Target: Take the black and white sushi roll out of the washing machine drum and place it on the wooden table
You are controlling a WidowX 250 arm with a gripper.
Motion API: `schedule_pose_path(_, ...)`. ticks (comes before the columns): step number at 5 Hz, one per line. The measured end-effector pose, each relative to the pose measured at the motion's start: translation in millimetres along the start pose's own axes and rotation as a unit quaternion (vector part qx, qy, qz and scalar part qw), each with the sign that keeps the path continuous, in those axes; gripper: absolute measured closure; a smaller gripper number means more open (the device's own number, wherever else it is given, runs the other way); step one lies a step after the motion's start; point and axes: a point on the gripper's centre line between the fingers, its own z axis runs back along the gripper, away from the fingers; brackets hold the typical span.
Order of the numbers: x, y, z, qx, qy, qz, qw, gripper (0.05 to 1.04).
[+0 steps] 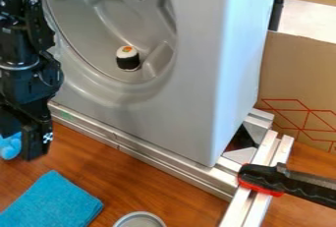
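1. Camera view: the black two-finger gripper (23, 142) hangs above the brown wooden tabletop (157, 184), beside a light-blue, rounded thing (10, 146). Whether it is wide, narrow or holding that thing, I cannot tell.
2. The blue thing is outside the grey moulded housing (190, 103), on the near side of the silver metal rail (138, 151) bordering the tabletop's visible far side.
3. Inside the housing's round recess, a small black-and-white cylinder with an orange-marked top (128, 60) already stands upright.
4. Nearer than the rail, a turquoise cloth (52, 204) lies flat.
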Motion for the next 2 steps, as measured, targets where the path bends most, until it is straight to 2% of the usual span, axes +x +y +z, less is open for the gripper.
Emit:
schedule_pose_path(1, 0, -1, -2, -0.004, 0.002, -0.001, 1.0000, 0.083)
schedule_pose_path(2, 26, 2, 25, 0.025, -0.073, -0.002, 0.9970, 0.083)
